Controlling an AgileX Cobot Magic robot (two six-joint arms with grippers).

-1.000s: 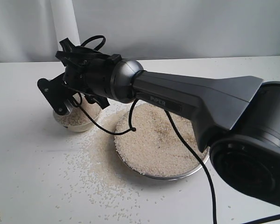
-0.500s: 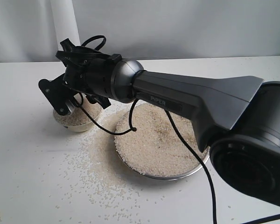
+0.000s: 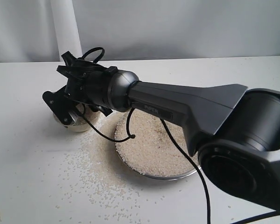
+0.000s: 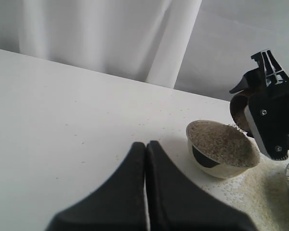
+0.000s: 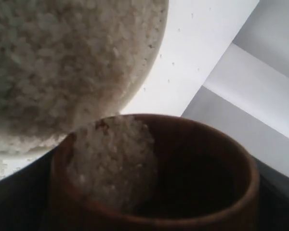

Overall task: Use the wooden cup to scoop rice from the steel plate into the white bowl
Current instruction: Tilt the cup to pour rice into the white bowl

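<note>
Two arms are working here. We are seeing the right gripper (image 3: 59,108) clamping the wooden cup (image 5: 154,202) and holding it tipped just beside the rim of the white bowl (image 4: 216,166). Some rice (image 5: 113,163) is lying against one side of the cup's dark inside. The bowl is sitting heaped with grains on the table (image 4: 62,120), just beside the steel plate (image 3: 170,176), which is carrying a broad layer of rice. More rice is lying scattered on the table around both dishes. The left gripper (image 4: 145,151) is hovering well apart from the bowl, fingers pressed together on nothing.
</note>
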